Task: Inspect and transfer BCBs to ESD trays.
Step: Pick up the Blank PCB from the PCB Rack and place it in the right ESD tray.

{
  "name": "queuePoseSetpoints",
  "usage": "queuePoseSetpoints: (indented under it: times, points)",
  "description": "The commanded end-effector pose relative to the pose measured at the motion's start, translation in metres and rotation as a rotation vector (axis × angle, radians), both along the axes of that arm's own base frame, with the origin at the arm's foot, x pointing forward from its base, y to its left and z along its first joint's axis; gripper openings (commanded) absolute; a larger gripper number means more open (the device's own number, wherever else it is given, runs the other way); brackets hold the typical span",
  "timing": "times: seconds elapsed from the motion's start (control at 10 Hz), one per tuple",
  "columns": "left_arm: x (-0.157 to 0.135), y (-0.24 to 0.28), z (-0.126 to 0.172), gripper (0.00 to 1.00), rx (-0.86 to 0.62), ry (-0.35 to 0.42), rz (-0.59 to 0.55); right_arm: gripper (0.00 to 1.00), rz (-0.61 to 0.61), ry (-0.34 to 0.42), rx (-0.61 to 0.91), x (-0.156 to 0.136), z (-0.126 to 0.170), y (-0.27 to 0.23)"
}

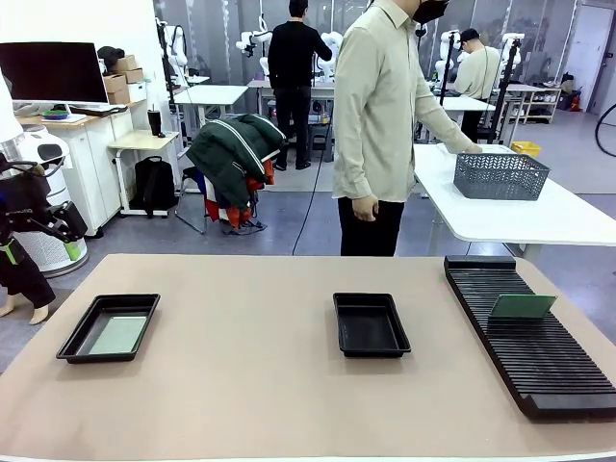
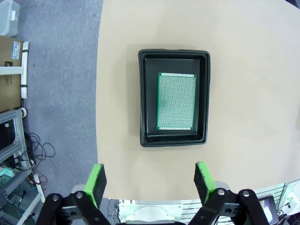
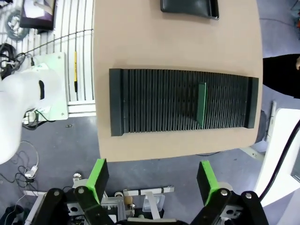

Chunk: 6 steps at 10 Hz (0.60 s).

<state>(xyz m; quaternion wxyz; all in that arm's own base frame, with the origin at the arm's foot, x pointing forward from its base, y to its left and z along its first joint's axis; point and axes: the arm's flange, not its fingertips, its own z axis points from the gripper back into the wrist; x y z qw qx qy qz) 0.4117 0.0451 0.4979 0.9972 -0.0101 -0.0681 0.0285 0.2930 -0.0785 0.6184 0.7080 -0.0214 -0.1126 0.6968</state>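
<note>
Left gripper [image 2: 150,183]: held high above the left end of the tabletop [image 2: 253,70]. Its fingers [image 2: 97,180] are spread wide apart, green pads facing each other, with nothing between them.

Left ESD tray [image 1: 72,339]: sits flat on the tabletop close to the left edge, ahead of the left gripper's fingers in the left wrist view. One BCB [image 2: 176,101] lies flat on the tray floor, perforated green face up, long side parallel to the tray's long side. A narrow black margin shows on all four sides.

Centre ESD tray [image 1: 371,325]: sits flat near the middle of the tabletop, well apart from the left tray, its black floor fully exposed.

Person [image 1: 380,115]: stands at the far side of the tabletop, behind the centre tray, turned toward a grey mesh basket [image 1: 500,176] on a white table farther back, one arm extended to it.

Slotted rack [image 1: 539,346]: long, black and ribbed, lying along the right end of the tabletop. A second BCB [image 1: 522,306] stands on edge in one slot, toward the rack's far end.

Right gripper [image 3: 152,180]: held high, off the tabletop's right edge, beside the rack. Its fingers are spread wide and grip nothing.
</note>
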Motion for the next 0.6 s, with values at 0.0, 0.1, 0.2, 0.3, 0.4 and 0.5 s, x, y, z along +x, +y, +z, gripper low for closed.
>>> queuePoseSetpoints:
  times: [0.0, 0.1, 0.2, 0.3, 0.4, 0.5]
  points:
    - [-0.001, 0.0, -0.002, 1.0, 0.001, -0.005, 0.002, 1.0, 0.013, 0.011, 0.007, 0.026, -0.025, 0.005]
    - [-0.001, 0.0, -0.002, 1.0, 0.001, -0.005, 0.002, 1.0, -0.001, 0.02, -0.008, 0.038, -0.037, 0.009]
    - [-0.001, 0.0, -0.002, 1.0, 0.001, -0.005, 0.002, 1.0, 0.004, 0.029, -0.007, 0.05, -0.049, 0.012]
    - [-0.001, 0.0, -0.002, 1.0, 0.001, -0.005, 0.002, 1.0, -0.013, 0.039, -0.014, 0.063, -0.063, 0.014]
    - [-0.001, 0.0, -0.002, 1.0, 0.001, -0.005, 0.002, 1.0, -0.012, 0.044, -0.015, 0.077, -0.078, 0.016]
    - [-0.001, 0.0, -0.002, 1.0, 0.001, -0.005, 0.002, 1.0, -0.027, 0.046, -0.028, 0.088, -0.092, 0.017]
